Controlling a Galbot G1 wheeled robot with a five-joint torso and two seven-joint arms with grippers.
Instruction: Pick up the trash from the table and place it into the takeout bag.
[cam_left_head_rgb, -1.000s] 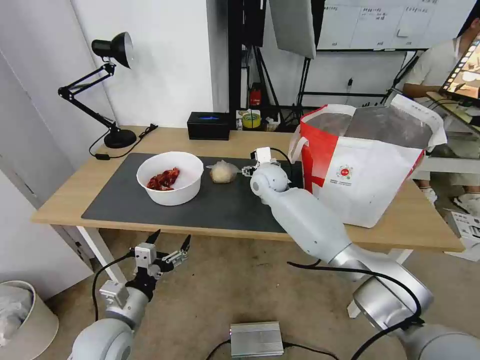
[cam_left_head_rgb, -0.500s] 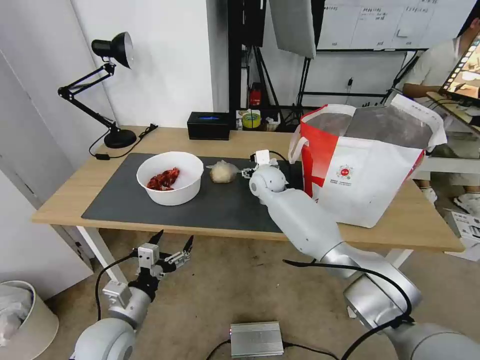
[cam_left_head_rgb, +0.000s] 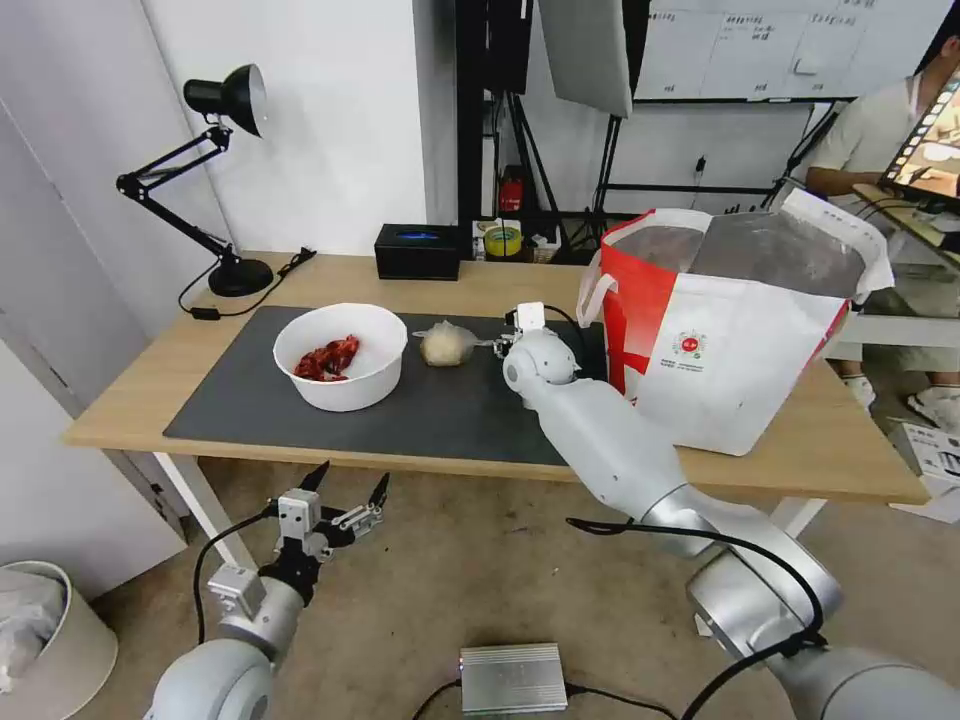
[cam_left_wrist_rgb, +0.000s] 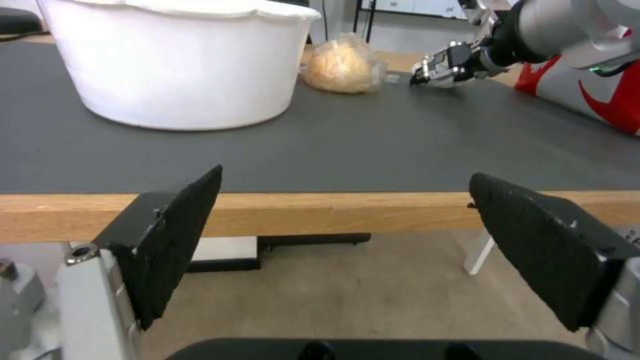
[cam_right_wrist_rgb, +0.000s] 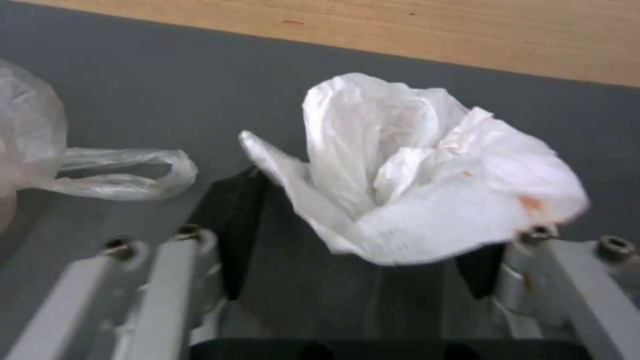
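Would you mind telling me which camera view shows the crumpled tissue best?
The right wrist view: the crumpled white tissue sits between the right hand's fingers, folds and reddish stains plain. In the head view the arm hides it. The left wrist view shows that hand far off, the tissue not discernible.

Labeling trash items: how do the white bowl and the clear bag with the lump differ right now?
The white bowl is rigid, open-topped and far larger; the clear bag is soft, crinkled and closed around a beige lump. The bowl holds red scraps. Both sit on the dark mat, neither gripped.

No legible text anywhere.
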